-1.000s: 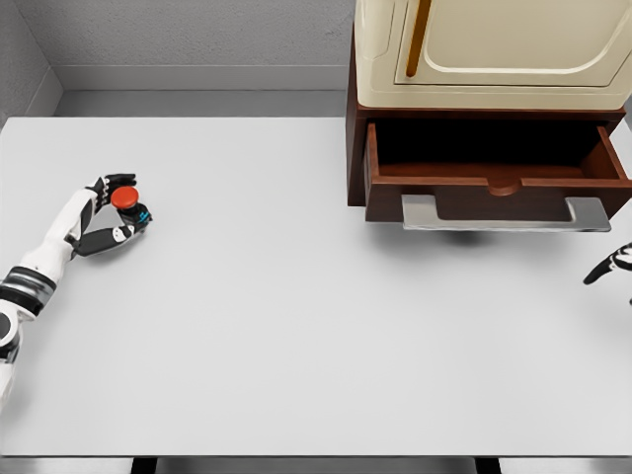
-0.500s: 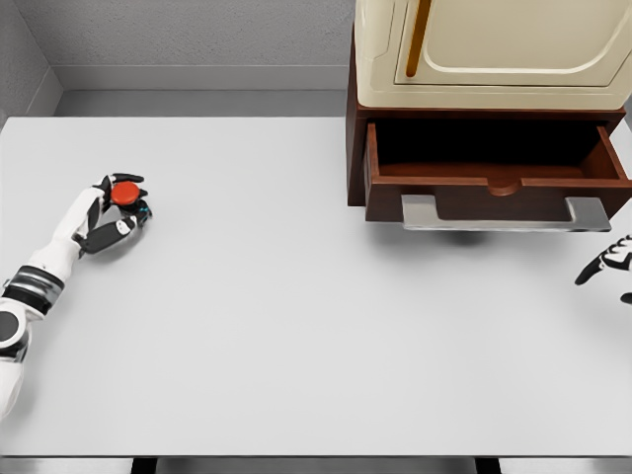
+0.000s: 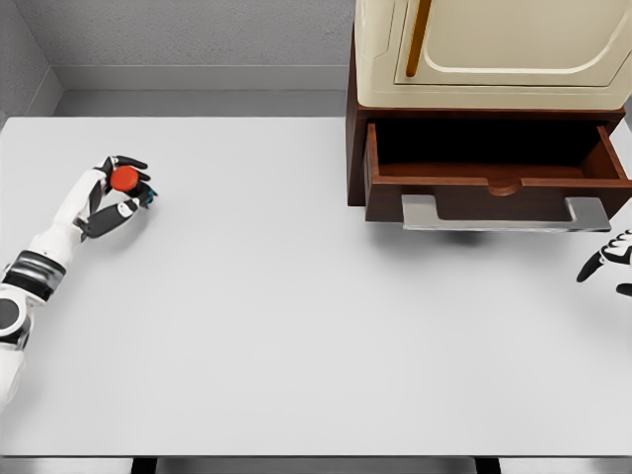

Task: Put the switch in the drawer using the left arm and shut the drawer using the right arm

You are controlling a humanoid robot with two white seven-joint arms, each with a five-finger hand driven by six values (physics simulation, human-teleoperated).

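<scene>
At nine o'clock the white left hand (image 3: 117, 186) curls its fingers around the red-buttoned switch (image 3: 124, 179); at three o'clock the right hand (image 3: 614, 262) shows relaxed fingers below the open brown wooden drawer (image 3: 494, 183).

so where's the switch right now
In the head view the switch sits at the far left of the table, gripped in the left hand, far across from the open drawer at the upper right.
</scene>
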